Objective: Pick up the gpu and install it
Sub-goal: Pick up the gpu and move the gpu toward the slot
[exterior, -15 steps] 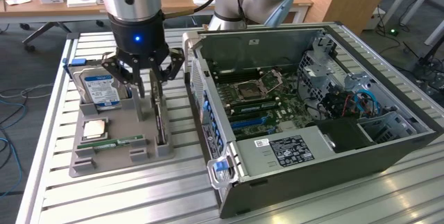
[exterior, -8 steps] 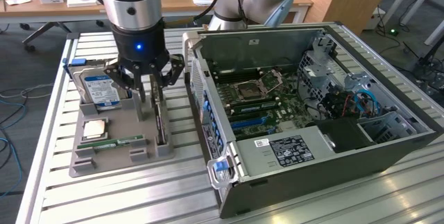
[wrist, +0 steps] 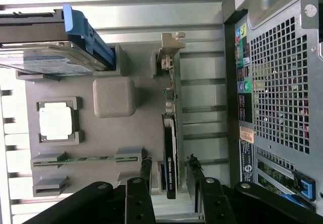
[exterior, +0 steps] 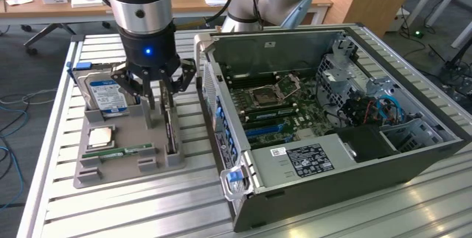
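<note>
The gpu (exterior: pixel 171 132) stands on its long edge in a slot of the grey holder tray (exterior: pixel 125 130), just to the exterior view's left of the open computer case (exterior: pixel 332 116). In the wrist view the gpu (wrist: pixel 170 133) is a thin dark card with a pale metal bracket at its far end. My gripper (exterior: pixel 158 97) hangs directly above it. Seen from the wrist, the gripper (wrist: pixel 169 164) is open, and its fingertips (wrist: pixel 146 164) flank the near end of the card with a gap on each side. Nothing is held.
The tray (wrist: pixel 126 138) also carries a hard drive (exterior: pixel 107 91) in a blue caddy, a processor chip (exterior: pixel 101 136) and a green memory stick (exterior: pixel 118 152). The case's rear panel (wrist: pixel 282 82) stands close beside the card. A slatted metal table (exterior: pixel 147 205) lies underneath.
</note>
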Available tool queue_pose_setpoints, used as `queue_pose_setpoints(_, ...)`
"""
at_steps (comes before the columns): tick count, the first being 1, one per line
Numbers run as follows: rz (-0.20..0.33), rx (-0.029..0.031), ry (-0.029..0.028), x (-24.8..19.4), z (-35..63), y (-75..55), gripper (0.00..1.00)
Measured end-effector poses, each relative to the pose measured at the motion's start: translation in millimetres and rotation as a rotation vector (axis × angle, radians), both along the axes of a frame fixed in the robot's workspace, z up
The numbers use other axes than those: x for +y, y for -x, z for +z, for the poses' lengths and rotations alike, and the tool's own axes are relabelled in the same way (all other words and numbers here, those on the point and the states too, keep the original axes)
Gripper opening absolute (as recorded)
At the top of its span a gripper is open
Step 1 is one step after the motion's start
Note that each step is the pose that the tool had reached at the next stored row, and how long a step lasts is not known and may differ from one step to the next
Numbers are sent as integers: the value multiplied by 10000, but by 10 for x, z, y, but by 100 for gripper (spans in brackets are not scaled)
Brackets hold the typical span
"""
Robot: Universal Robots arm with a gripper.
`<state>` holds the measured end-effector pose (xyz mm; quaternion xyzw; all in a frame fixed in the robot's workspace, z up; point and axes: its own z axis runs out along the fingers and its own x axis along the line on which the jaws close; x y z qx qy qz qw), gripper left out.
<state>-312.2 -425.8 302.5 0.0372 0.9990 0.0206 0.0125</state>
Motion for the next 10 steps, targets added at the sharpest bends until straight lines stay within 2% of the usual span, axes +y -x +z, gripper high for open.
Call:
queue_pose_setpoints(4, -2, -1, -2, 1, -9, -15, 42)
queue_pose_setpoints(10, -1, -1, -1, 1, -96, -18, 42)
